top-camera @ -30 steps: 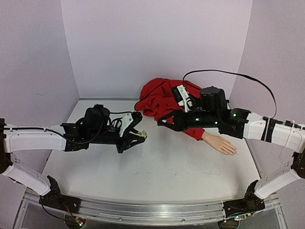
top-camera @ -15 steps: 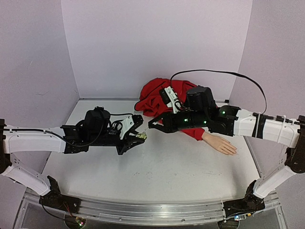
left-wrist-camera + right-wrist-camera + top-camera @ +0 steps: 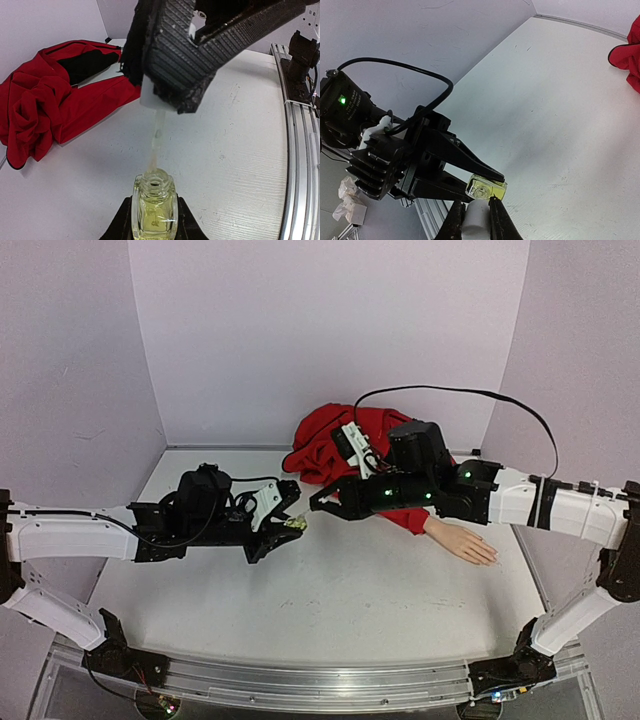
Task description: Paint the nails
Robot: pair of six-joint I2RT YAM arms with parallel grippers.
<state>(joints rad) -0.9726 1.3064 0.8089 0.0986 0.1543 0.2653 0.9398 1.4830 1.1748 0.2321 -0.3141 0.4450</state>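
Pale lilac walls point(image 3: 300, 330) close in the white, scuffed worktop point(image 3: 350, 590) on three sides. A metal rail point(image 3: 300, 683) edges its near side.

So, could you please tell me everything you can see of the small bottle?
The bottle is small, clear, squarish glass holding yellowish liquid, its neck uncapped. It stands upright, clamped in the left gripper. A pale brush on a white cap, held by the right gripper, reaches into its neck.
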